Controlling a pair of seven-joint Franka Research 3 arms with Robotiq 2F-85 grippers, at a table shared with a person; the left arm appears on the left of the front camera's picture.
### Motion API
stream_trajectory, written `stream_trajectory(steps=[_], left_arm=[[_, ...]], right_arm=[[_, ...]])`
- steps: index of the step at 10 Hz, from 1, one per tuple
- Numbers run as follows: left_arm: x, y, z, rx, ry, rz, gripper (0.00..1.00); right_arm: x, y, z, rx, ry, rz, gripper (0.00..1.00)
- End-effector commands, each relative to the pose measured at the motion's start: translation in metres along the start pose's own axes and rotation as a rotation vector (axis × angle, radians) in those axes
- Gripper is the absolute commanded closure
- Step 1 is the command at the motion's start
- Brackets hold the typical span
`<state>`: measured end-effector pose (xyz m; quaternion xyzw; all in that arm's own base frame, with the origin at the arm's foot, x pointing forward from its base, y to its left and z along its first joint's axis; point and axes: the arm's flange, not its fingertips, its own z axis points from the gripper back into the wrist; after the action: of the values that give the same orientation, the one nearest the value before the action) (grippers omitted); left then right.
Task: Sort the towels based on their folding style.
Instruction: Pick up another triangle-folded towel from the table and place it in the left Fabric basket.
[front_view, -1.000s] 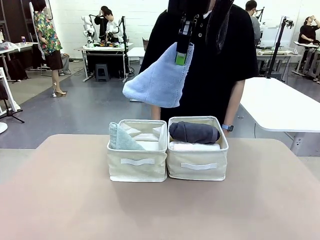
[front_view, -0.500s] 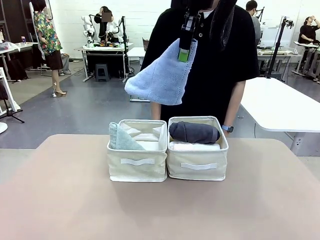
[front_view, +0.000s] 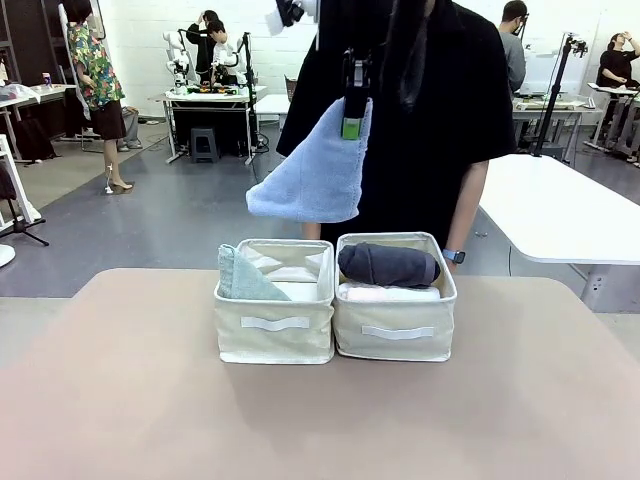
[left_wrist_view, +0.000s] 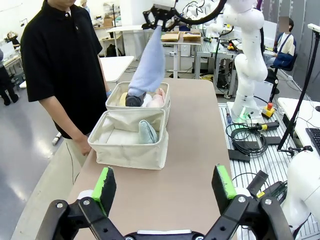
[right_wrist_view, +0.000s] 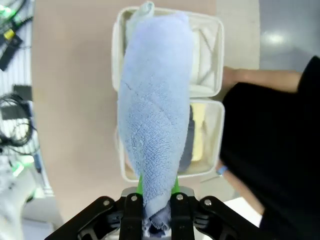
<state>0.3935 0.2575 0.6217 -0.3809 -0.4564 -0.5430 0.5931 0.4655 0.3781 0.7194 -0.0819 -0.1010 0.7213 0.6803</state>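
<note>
My right gripper is high above the bins, shut on the tip of the light blue cone-folded towel, which hangs down wide end lowest. From the right wrist, that blue towel dangles over both bins. The pale grey-green cone towel leans in the left bin. A dark grey roll lies on a white roll in the right bin; yellow and pink rolls lie beside them. My left gripper is open and holds nothing, well back from the bins.
A person in a black shirt stands at the table's far edge right behind the bins, one hand hanging near the left bin. The tan tabletop spreads out in front of the bins.
The right gripper has shifted slightly left with the blue towel, and the towel's hanging end has swung a little. The bins and their towels have not moved.
</note>
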Motion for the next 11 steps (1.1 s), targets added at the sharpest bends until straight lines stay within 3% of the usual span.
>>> stream_trajectory(steps=[1, 4, 11], left_arm=[[-0.001, -0.003, 0.000, 0.010, 0.010, -0.002, 0.00], [-0.001, -0.003, 0.000, 0.010, 0.010, -0.002, 0.00], [-0.001, -0.003, 0.000, 0.010, 0.010, -0.002, 0.00]], right_arm=[[0.018, -0.044, 0.018, -0.041, 0.003, 0.101, 0.83], [0.033, -0.073, -0.028, -0.039, -0.034, 0.169, 0.83], [0.053, -0.092, -0.111, -0.054, 0.029, 0.039, 0.83]])
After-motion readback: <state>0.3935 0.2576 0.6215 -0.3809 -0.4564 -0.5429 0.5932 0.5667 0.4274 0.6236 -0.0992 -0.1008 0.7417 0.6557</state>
